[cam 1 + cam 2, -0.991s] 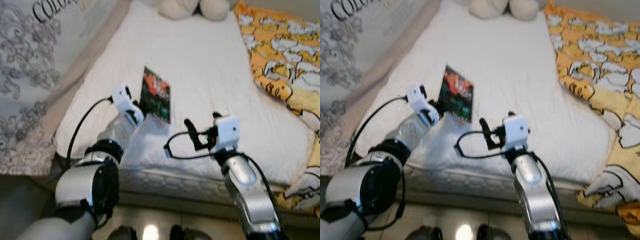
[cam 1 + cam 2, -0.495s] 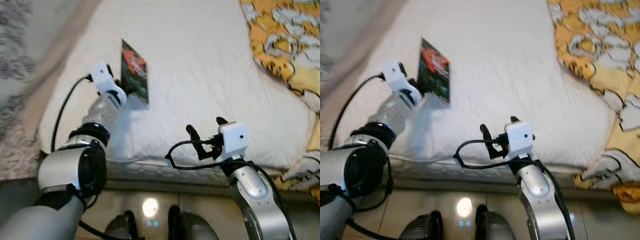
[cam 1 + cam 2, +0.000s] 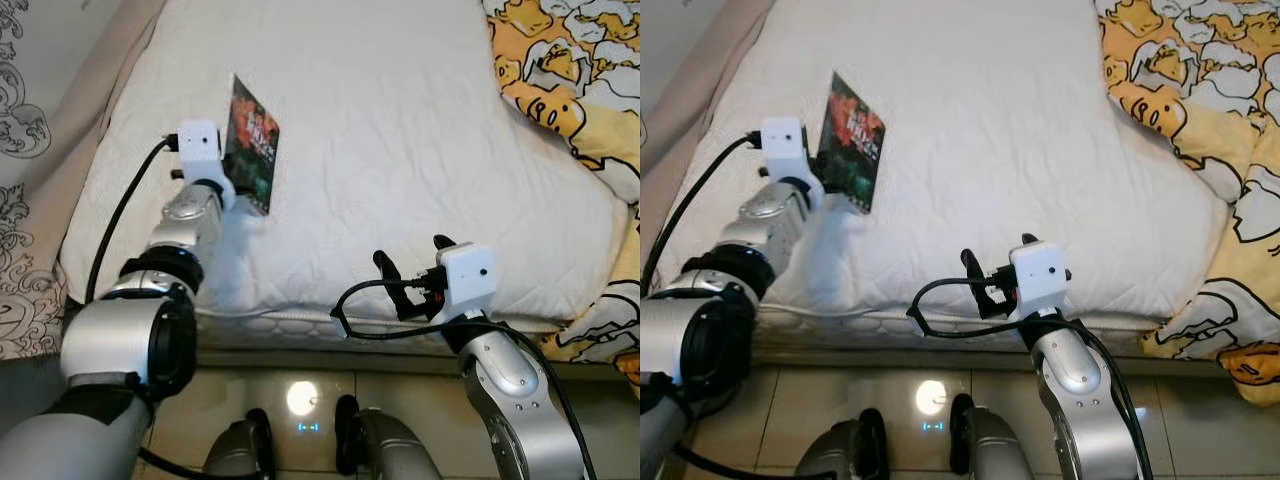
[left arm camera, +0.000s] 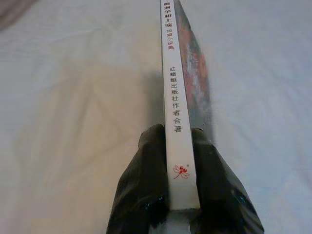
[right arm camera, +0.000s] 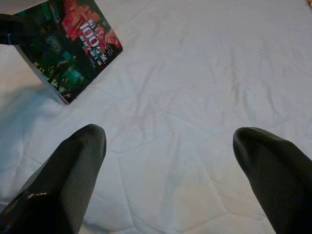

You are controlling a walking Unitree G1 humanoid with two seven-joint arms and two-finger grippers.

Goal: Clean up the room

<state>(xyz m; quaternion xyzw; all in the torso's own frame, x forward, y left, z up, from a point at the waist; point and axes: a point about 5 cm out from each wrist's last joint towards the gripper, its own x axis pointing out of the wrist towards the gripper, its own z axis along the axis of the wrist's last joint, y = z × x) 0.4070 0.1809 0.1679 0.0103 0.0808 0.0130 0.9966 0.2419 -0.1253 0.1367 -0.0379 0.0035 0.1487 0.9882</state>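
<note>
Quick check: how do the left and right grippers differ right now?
The left gripper is shut on the book, pinching its white spine and holding it on edge above the bed; the right gripper has its jaws spread wide and holds nothing. The left reaches farther over the mattress; the right hovers near the bed's edge. Both have black fingers.

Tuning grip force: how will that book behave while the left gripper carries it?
Book looks a thin paperback, probably light. The left gripper pinches only its spine, so the pages may sag or fan open. The cover looks glossy, so it could slip or swing if jolted.
</note>
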